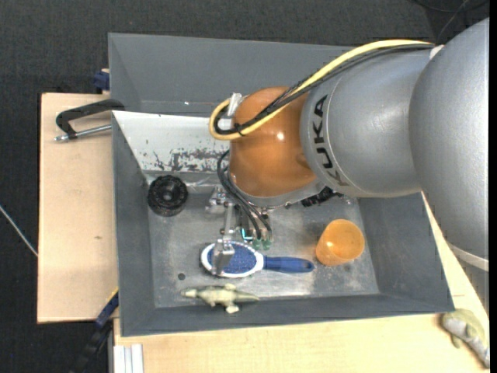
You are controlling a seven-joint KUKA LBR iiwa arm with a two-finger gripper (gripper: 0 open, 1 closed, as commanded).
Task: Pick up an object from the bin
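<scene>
The gripper (pixel 239 241) is down over the head of the blue, white-rimmed brush (pixel 248 264) at the bin's (pixel 132 231) front middle; open or closed, I cannot tell. Likely light, stiff, slick plastic, so 1 firm pinch across the narrow handle looks safest.

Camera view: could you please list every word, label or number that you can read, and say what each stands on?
"KUKA": dark letters running sideways on the grey arm, next to its orange cover.
No other text can be read; the blue brush, the orange cup and the black round piece show no lettering.
</scene>
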